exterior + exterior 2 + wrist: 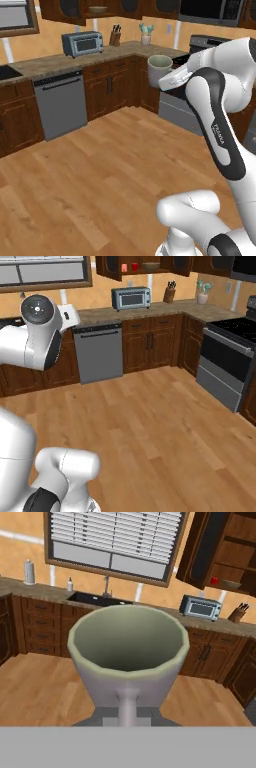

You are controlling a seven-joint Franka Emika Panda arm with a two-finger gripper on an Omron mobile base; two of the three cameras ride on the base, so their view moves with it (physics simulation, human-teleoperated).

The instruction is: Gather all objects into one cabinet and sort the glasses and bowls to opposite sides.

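Gripper hidden — behind mug (handle side).

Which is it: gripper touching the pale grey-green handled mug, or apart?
Touching. In the hand view the mug has its handle clamped in the shut gripper.

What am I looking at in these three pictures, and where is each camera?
A white robot arm on a driving base stands in a rendered kitchen. Two pictures come from cameras on the base, behind the arm to its left and to its right. The third looks along the hand itself. The gripper is shut on the handle of a grey-green mug, held in the air, so it looks huge in the hand view. On the counter stand a toaster oven and a knife block. In the open wall cabinet above them sit a pink cup, a red cup and a tan bowl.
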